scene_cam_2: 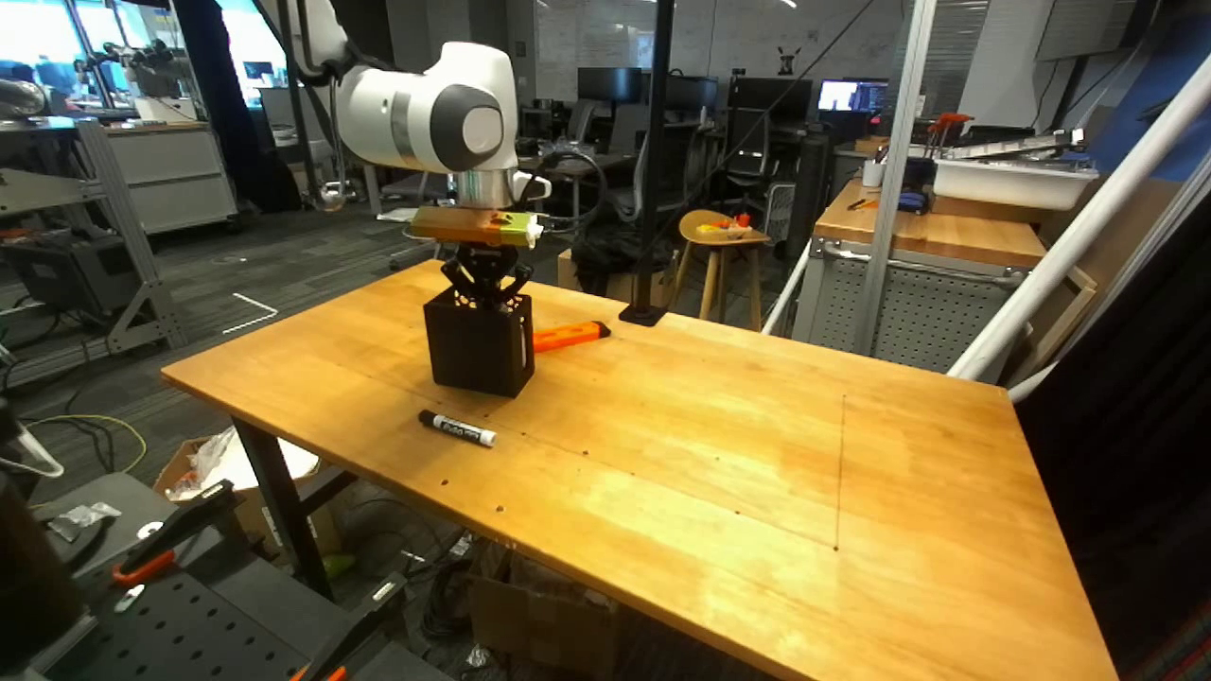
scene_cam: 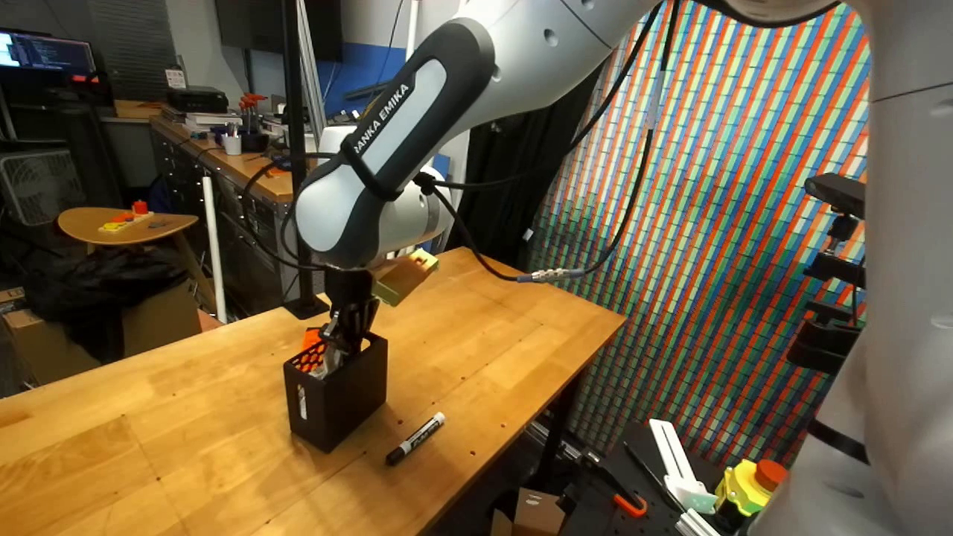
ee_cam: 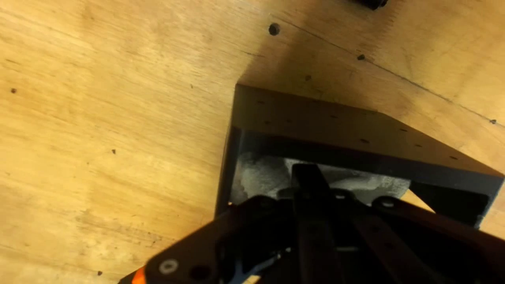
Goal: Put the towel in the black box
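Wooden tabletop (scene_cam_2: 700,416); perforated black box (scene_cam_2: 475,345), wrinkled pale towel (ee_cam: 262,177) inside

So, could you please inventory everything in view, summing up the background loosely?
table: one, light brown, foreground
box: one, black, on the table
towel: one, off-white, inside the box
marker: one, black and white, on the table
orange object: one, orange with dark end, beside the box
post: one, black, at the table's edge
backdrop: one, multicoloured, beside the table
stool: one, light brown, background
toys: several, red and yellow, on the stool
monitors: several, mostly dark, background
arm: one, white and black, over the table
pincer: one, black, shut, partly inside the box; hold on the towel unclear
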You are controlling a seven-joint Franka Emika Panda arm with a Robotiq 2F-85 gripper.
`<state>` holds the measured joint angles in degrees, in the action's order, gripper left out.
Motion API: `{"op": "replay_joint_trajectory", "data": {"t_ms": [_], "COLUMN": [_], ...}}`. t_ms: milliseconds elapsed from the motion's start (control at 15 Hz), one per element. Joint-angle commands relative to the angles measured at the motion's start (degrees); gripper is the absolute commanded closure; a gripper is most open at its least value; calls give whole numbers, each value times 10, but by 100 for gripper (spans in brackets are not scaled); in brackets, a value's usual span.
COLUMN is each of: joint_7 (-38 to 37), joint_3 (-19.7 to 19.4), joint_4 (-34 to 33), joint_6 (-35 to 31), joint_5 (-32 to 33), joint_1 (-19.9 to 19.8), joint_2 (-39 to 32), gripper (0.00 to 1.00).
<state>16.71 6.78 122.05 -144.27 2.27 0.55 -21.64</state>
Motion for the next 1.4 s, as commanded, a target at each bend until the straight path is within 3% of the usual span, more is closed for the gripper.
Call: {"op": "replay_joint_trajectory", "data": {"t_ms": [0, 467, 733, 800, 867, 933, 1000, 1200, 1333], "joint_7": [-27, -90, -146, -170, -130, -135, -135, -135, -135], "joint_3": [-13, -36, -46, -47, -42, -42, -42, -43, -43], "joint_4": [50, 77, 68, 68, 60, 60, 61, 61, 61], "joint_6": [9, 12, 27, 30, 17, 21, 21, 21, 21], "joint_5": [6, 12, 53, 71, 44, 47, 47, 47, 47], "joint_1": [4, 7, 13, 14, 7, 7, 7, 8, 8], "joint_2": [63, 144, 189, 201, 167, 175, 174, 164, 162], "gripper": [100, 100, 100, 95, 72, 95, 94, 73, 72]}}
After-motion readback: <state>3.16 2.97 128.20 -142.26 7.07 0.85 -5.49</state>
